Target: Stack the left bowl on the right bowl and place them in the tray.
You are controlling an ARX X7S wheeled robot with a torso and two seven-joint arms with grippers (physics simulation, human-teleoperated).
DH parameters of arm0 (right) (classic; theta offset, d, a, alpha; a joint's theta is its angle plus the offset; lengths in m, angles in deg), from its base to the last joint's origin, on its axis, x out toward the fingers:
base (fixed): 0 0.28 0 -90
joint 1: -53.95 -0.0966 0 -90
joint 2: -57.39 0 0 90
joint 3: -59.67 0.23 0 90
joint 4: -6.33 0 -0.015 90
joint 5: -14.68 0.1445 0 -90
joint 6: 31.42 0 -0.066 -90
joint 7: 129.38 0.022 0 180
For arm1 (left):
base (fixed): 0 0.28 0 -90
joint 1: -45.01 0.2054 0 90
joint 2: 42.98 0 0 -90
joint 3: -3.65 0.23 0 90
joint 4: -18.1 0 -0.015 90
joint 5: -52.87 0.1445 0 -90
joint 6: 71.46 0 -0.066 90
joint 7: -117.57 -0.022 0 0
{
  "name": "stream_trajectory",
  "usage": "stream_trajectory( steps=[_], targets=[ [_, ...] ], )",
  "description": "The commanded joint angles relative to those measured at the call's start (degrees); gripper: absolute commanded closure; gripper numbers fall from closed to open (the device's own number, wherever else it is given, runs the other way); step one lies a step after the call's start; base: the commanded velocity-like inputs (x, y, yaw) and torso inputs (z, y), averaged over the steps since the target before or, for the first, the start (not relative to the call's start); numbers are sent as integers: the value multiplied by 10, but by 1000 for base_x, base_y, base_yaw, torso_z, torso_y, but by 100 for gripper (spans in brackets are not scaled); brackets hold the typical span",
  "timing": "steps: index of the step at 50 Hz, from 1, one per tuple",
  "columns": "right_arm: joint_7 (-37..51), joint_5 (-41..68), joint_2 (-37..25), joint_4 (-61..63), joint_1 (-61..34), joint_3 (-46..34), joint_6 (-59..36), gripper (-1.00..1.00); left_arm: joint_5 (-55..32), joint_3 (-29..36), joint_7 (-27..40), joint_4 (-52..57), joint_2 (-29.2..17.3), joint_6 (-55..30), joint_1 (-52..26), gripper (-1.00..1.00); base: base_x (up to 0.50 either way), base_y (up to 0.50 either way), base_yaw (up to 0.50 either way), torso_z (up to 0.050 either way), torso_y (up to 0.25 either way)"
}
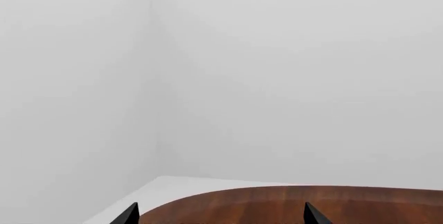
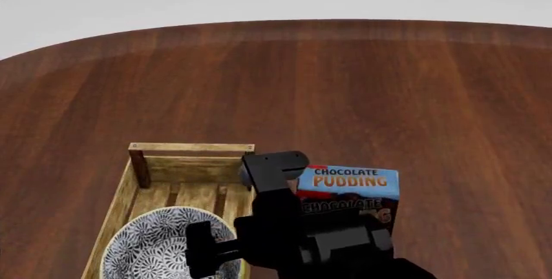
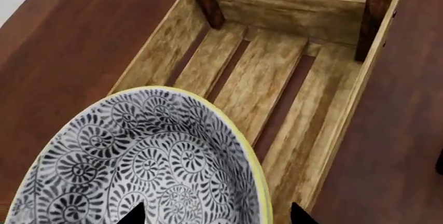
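A white bowl with grey spiral patterning and a thin yellow rim (image 2: 164, 243) is sitting inside the oblong light-wood tray with slatted bottom and corner posts (image 2: 191, 148), at the lower left of the head view; only one bowl can be made out, so whether a second is nested beneath it cannot be told. The black right arm is reaching in from the bottom centre of the frame, its gripper (image 2: 200, 258) hovering at the bowl's right-hand rim. In the right wrist view, two dark fingertips (image 3: 133, 214) are poking in at the bottom edge, straddling the bowl's rim (image 3: 145, 162) — jaws spread apart, not closed on anything visible. Just beside the tray's right plank, a blue-and-brown chocolate pudding box (image 2: 352, 187) is standing on the dark reddish-brown wooden tabletop (image 2: 362, 85), partly hidden behind the arm. The left gripper (image 1: 220, 218) is showing only two black tips, set wide apart, over the tabletop's curved edge — gripping nothing.
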State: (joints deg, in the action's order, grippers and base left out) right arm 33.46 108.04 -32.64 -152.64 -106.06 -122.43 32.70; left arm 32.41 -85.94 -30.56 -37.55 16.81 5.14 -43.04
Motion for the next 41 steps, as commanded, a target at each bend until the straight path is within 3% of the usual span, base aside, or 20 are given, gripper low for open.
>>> stream_trajectory(
  steps=[1,18,36,41],
  targets=[
    [-15,-29,0,13,-4,18,-2,-100,0,1,0,0,0,2,0,-100,0,0,0,0,0],
    [17,-123,0,49,-45,30,30,-100,-2,5,0,1,2,5,0,-100,0,0,0,0,0],
    [77,-113,-2,103,-72,36,81,-100,-10,16,3,22,2,-12,-19,-100,0,0,0,0,0],
    [181,-100,-84,274,-74,49,78,-100,-10,24,1,22,4,-15,-27,-100,0,0,0,0,0]
  ],
)
